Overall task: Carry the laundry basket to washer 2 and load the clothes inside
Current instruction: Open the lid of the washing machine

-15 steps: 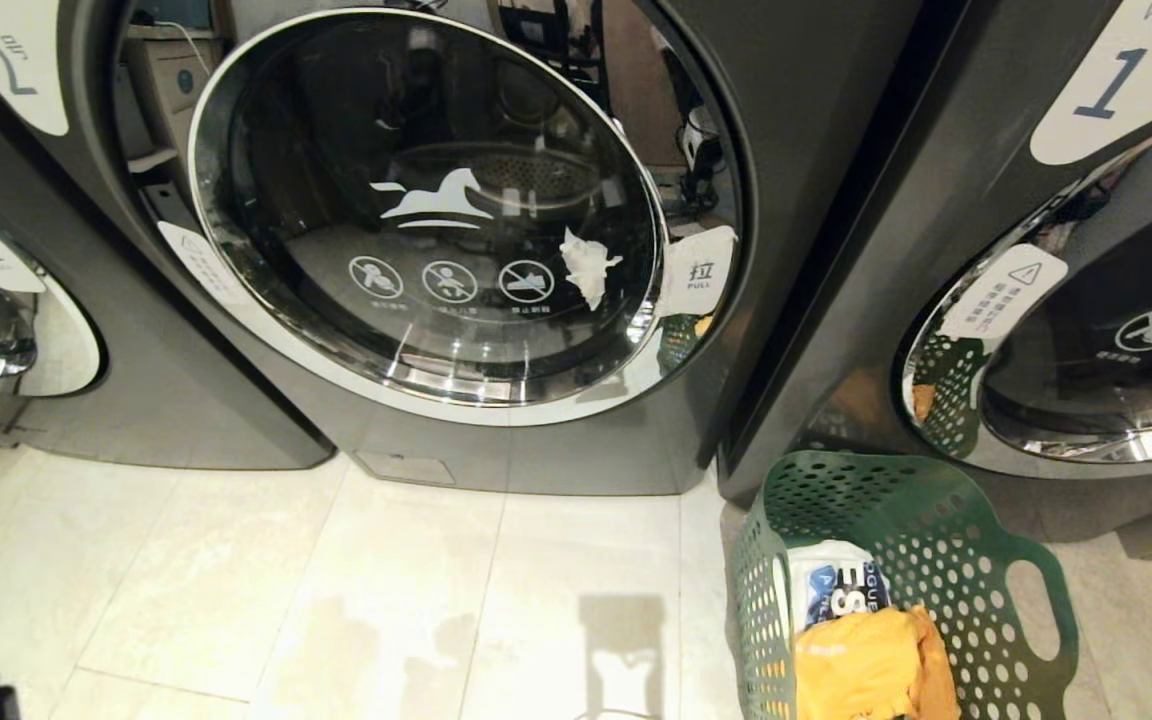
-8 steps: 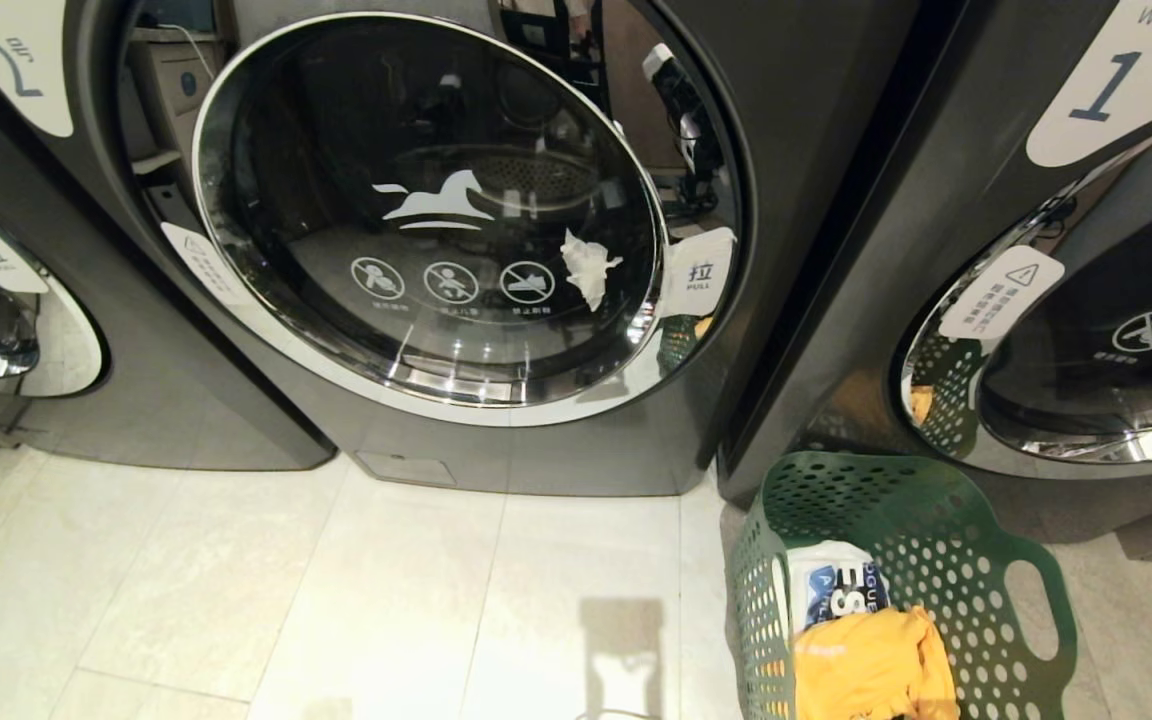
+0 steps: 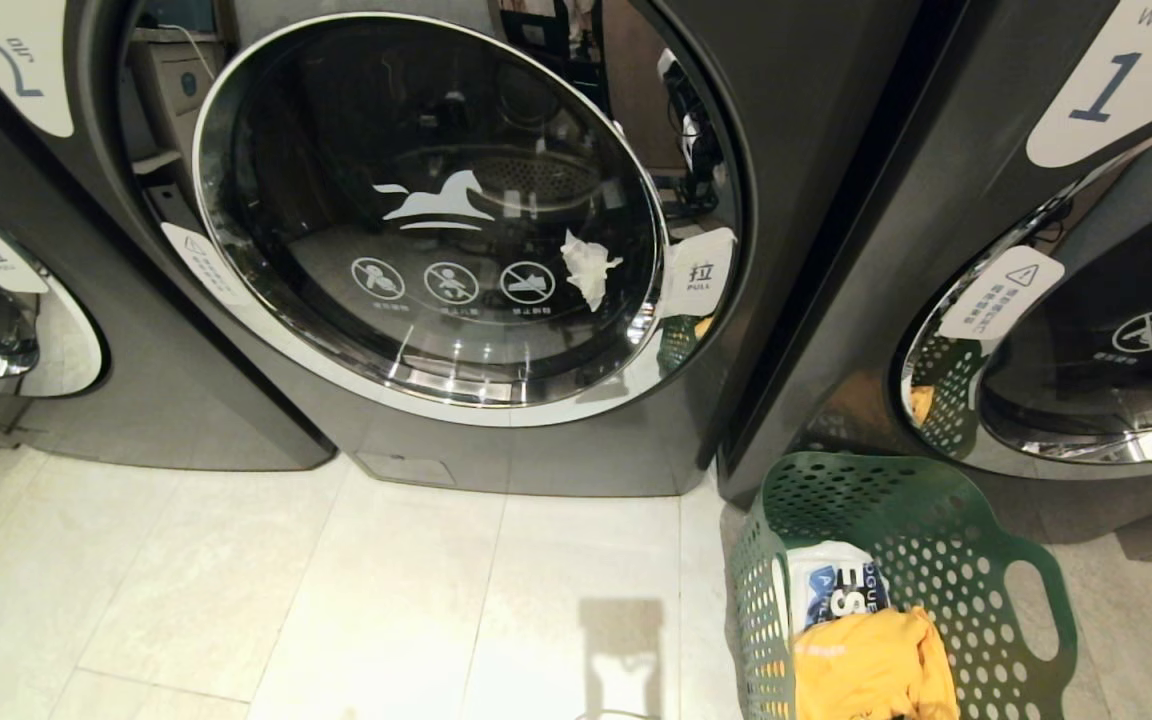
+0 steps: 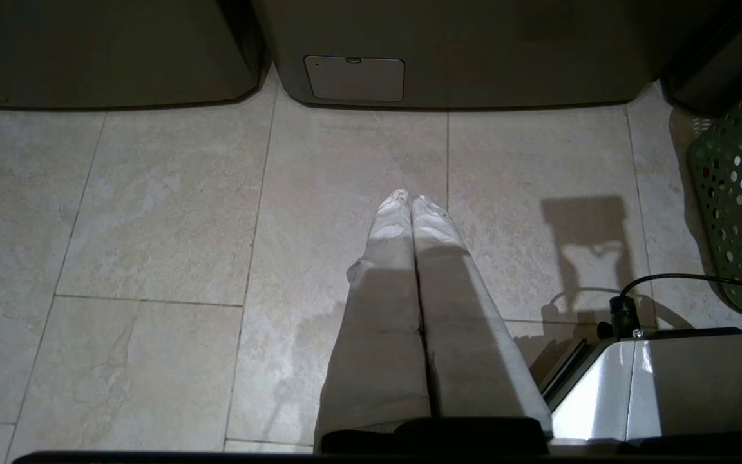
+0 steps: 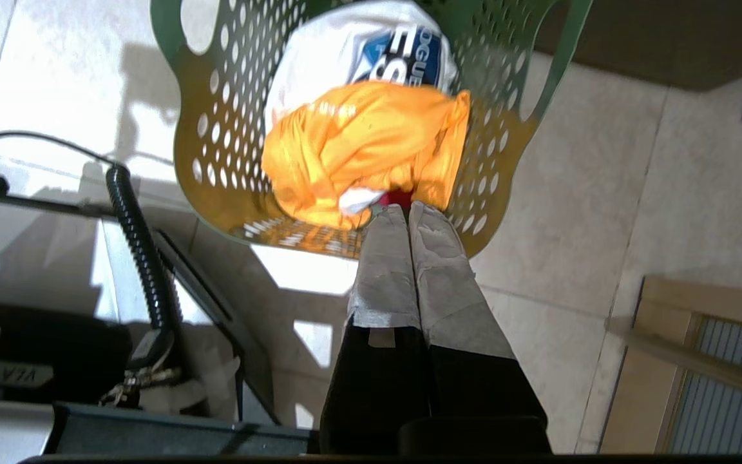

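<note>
- washer 2 had a dark grey body with a smooth, faintly satin sheen
- its round door was glossy dark glass inside a polished chrome rim that mirrored the room
- the laundry basket was matt green plastic, perforated all over
- a yellow garment in it looked like soft, creased cloth
- the floor was pale stone-look tile, smooth with a low sheen
- the left hand had fingers wrapped in whitish, wrinkled tape

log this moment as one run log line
laundry basket: on floor, clothes inside | washer 2: door shut | left gripper: shut, empty | right gripper: shut, over basket
</note>
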`<state>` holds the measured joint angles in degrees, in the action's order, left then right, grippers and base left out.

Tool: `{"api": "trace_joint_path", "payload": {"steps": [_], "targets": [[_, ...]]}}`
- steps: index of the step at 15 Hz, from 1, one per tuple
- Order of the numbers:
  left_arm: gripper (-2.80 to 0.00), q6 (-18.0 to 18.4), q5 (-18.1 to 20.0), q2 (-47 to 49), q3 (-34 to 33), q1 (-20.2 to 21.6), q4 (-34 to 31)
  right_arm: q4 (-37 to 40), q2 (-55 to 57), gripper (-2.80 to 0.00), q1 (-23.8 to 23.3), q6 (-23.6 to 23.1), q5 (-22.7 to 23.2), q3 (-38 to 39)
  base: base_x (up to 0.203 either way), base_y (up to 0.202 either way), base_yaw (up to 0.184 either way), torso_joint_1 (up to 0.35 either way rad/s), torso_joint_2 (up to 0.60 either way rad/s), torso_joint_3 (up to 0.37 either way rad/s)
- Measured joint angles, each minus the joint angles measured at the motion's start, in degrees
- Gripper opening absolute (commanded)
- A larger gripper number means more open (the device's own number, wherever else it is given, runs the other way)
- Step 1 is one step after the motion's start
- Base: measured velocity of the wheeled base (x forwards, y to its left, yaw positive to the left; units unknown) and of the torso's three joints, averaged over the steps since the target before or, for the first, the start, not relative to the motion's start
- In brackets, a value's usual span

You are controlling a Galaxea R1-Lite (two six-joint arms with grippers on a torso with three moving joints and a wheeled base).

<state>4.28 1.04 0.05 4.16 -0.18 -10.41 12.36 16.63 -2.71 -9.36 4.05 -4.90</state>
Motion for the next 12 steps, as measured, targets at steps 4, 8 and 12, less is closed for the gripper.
{"api": "trace_joint_path", "payload": {"steps": [4, 8, 12], "targets": [[-2.80, -1.94, -0.19, -0.21, 0.05, 0.00, -0.09, 0.12, -9.99, -2.80, 1.55, -0.32, -1.56, -0.16, 0.000, 0.000, 0.000, 0.000, 0.00, 0.000], [-2.80, -1.86, -1.02, -0.27, 0.00, 0.00, -0.04, -0.21, -15.45, -2.80, 2.20, 3.56, -2.43, 0.11, 0.000, 0.000, 0.000, 0.000, 0.00, 0.000], [-2.80, -1.74, -1.06, -0.27, -0.06, 0.00, 0.09, -0.63, -16.56, -2.80, 2.29, 3.47, -2.35, 0.37, 0.000, 0.000, 0.000, 0.000, 0.00, 0.000]]}}
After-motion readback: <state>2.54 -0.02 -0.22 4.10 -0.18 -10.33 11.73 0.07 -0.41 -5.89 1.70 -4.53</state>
